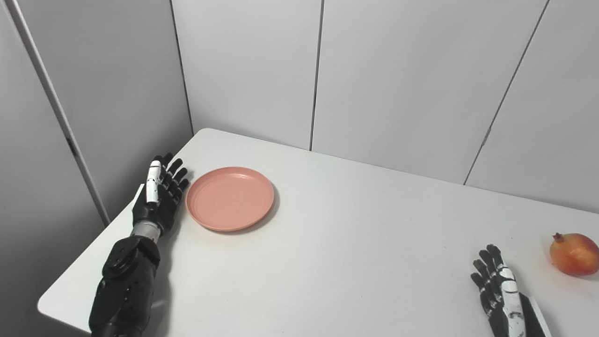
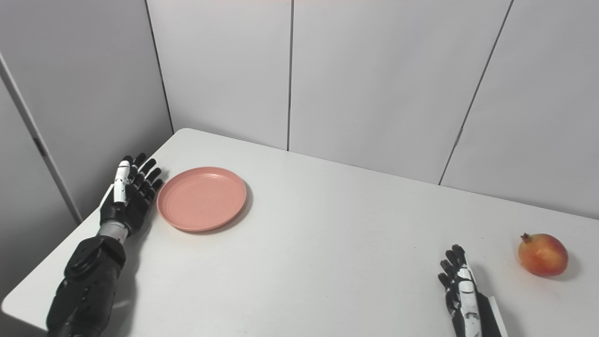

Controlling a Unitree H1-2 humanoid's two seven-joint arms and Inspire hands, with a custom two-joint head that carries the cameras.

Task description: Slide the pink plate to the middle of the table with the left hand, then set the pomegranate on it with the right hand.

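Note:
The pink plate (image 1: 230,198) lies flat on the white table (image 1: 355,234), at its left side. My left hand (image 1: 160,193) is open, fingers straight, just left of the plate's rim; I cannot tell if it touches. The pomegranate (image 1: 574,254), red-orange with its crown up and to the left, sits near the table's right edge. My right hand (image 1: 498,290) is open and empty at the bottom right, a short way left of the pomegranate and apart from it.
Grey wall panels (image 1: 398,84) stand close behind the table and along its left side. The table's left edge and front-left corner (image 1: 47,306) are close to my left arm.

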